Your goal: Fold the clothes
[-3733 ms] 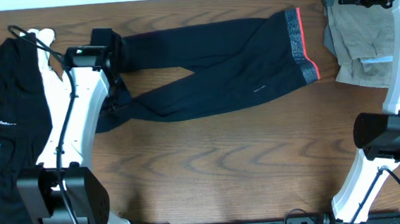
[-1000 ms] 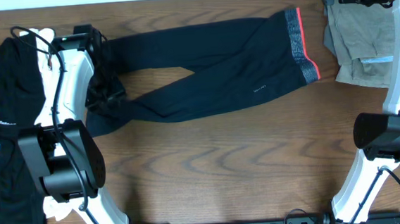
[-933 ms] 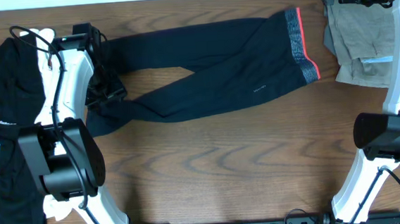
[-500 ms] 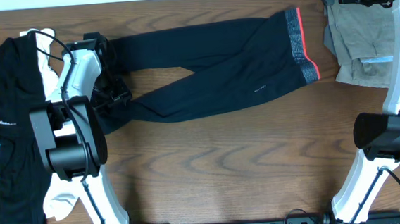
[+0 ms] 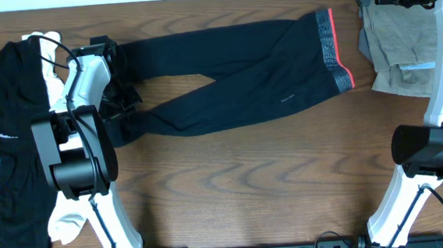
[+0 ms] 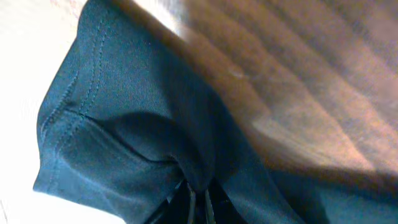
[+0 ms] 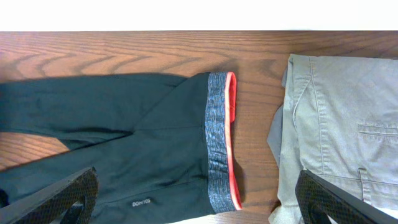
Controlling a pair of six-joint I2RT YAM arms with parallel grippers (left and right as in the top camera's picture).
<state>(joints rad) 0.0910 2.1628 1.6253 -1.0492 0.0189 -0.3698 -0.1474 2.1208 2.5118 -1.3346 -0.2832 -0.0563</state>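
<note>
Long black pants [image 5: 233, 68] lie spread across the table, legs to the left. Their grey, coral-edged waistband [image 5: 329, 46] is at the right, with a small white logo [image 5: 286, 99] near it. My left gripper [image 5: 123, 98] is down at the leg ends. In the left wrist view it [image 6: 199, 202] is shut on a bunched fold of the black pants [image 6: 124, 137] near the stitched hem. My right gripper [image 7: 196, 180] hangs high over the taupe garment, open and holding nothing.
A heap of black garments [image 5: 5, 108] with a white one [image 5: 43, 39] lies at the left edge beside my left arm. A taupe garment [image 5: 404, 49] is at the back right, next to the waistband. Bare wood [image 5: 249, 184] fills the table's front half.
My left arm shifted slightly right at the leg ends, and its jaws closed on the pants fabric. The right arm has not moved.
</note>
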